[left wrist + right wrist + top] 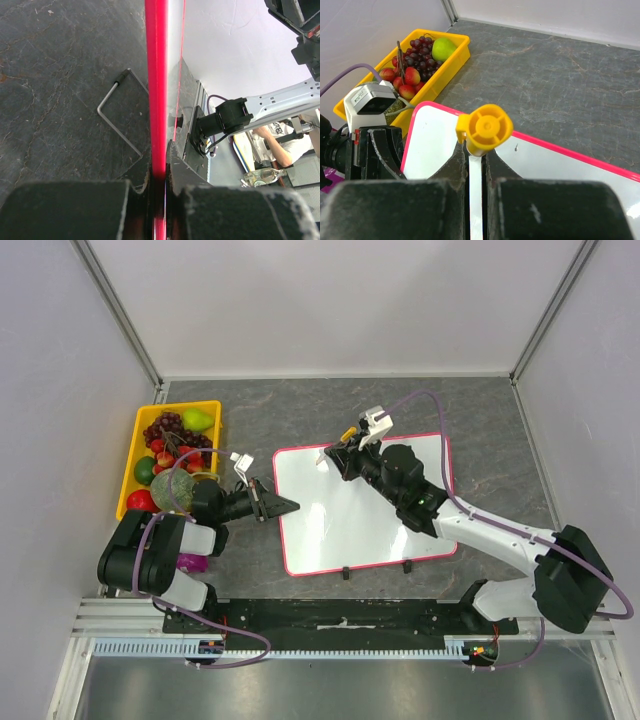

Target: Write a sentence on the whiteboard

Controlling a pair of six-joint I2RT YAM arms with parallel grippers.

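The whiteboard (365, 510), white with a pink-red frame, stands tilted on the dark table. No sentence shows on its face; only a tiny dark mark (516, 147) is there. My left gripper (290, 505) is shut on the board's left edge, and the red frame (156, 100) runs between its jaws (157, 180). My right gripper (345, 455) is over the board's far left corner, shut on a white marker with a yellow end (485, 129). The marker stands between the jaws (476, 155), its yellow end toward the camera. Its tip is hidden.
A yellow tray (140, 430) of fruit stands left of the board, close behind the left arm; it also shows in the right wrist view (455, 62). A bent metal wire (112, 117) lies by the board's edge. Two small black feet (345, 573) sit on the board's near edge.
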